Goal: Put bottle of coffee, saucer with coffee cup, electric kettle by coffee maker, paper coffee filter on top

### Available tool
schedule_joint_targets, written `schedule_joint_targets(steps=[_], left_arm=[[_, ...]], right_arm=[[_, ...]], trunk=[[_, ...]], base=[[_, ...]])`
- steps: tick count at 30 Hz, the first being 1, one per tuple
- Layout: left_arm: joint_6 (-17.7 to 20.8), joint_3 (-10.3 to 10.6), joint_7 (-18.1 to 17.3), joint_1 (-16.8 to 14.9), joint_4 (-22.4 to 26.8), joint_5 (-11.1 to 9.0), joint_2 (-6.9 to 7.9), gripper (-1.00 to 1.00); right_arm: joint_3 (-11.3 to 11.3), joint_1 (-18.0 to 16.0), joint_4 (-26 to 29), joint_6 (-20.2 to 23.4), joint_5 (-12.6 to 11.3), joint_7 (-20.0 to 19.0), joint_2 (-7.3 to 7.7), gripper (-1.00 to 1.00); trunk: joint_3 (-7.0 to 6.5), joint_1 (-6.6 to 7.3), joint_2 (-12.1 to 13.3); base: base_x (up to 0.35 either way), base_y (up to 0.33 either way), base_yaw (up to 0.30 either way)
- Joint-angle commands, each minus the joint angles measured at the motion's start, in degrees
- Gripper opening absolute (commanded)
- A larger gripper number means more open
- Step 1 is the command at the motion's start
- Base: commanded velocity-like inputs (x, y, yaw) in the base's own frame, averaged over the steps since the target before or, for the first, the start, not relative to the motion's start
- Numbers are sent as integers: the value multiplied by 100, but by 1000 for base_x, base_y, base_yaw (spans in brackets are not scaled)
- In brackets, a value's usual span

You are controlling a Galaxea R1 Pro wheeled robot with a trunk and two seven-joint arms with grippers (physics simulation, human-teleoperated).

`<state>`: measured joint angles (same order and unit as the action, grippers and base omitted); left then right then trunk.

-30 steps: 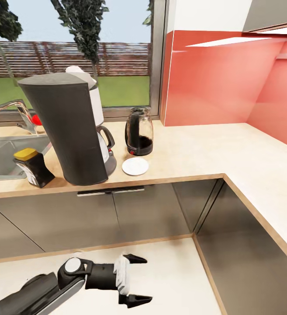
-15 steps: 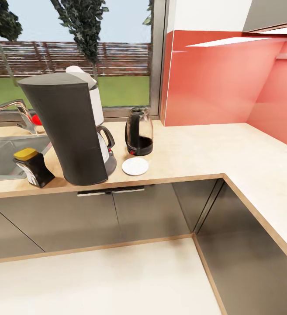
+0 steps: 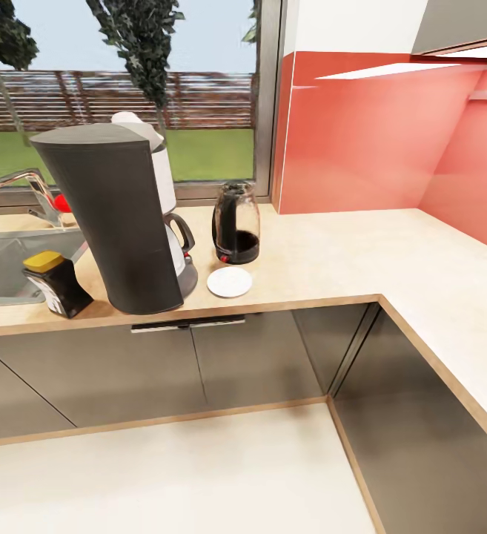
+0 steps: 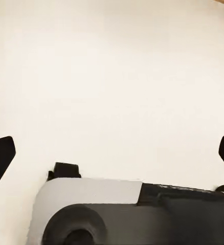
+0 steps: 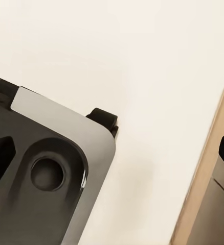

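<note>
On the countertop stands the tall charcoal coffee maker, with a white rounded piece on its top; I cannot tell whether that is the paper coffee filter. The bottle of coffee with its yellow lid stands just left of the maker. Right of the maker are the dark electric kettle and, in front of it, the empty white saucer. The coffee cup is out of view. My left gripper and right gripper are both open over pale floor, holding nothing.
A steel sink with a tap lies left of the bottle. Glossy dark cabinets run under the worktop, which turns a corner along the right. A red backsplash backs it. My own base shows below the grippers.
One second ago my open left gripper showed at the bottom of the head view; it dropped out of that view half a second ago. Things on the counter have not moved.
</note>
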<state>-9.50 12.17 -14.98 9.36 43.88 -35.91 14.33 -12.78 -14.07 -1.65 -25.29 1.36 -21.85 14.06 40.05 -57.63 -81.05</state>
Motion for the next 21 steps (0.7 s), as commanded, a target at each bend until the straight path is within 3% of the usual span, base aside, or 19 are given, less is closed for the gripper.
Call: schedule_joint_targets(steps=[1, 2, 3, 7, 12, 21], left_arm=[[16, -748, -163, 37, -268, -53, -256, 100], [38, -1321, -352, 60, -494, -48, -427, 100], [51, -1706, -490, 75, -703, -45, -536, 100], [66, -2211, -665, 93, -1118, -40, -684, 100], [72, -2362, -715, 100, -1256, -39, -762, 100], [76, -2393, -722, 99, -1285, -32, -799, 100]], right_arm=[[-10, -8, -15, -37, 13, -5, 0, 100], [-13, -8, -12, -37, 13, -4, 0, 100], [-15, -8, -8, -37, 13, -4, 0, 100], [-16, -13, 3, -37, 8, -4, -13, 100], [-10, -13, 2, -39, 9, 2, -31, 100], [-5, -11, -1, -37, 6, -3, -27, 100]], trunk=[[3, 0, -2], [3, 0, -2], [3, 0, -2], [3, 0, -2], [3, 0, -2], [3, 0, -2]], base=[[0, 0, 0], [0, 0, 0], [0, 0, 0], [0, 0, 0], [0, 0, 0], [0, 0, 0]])
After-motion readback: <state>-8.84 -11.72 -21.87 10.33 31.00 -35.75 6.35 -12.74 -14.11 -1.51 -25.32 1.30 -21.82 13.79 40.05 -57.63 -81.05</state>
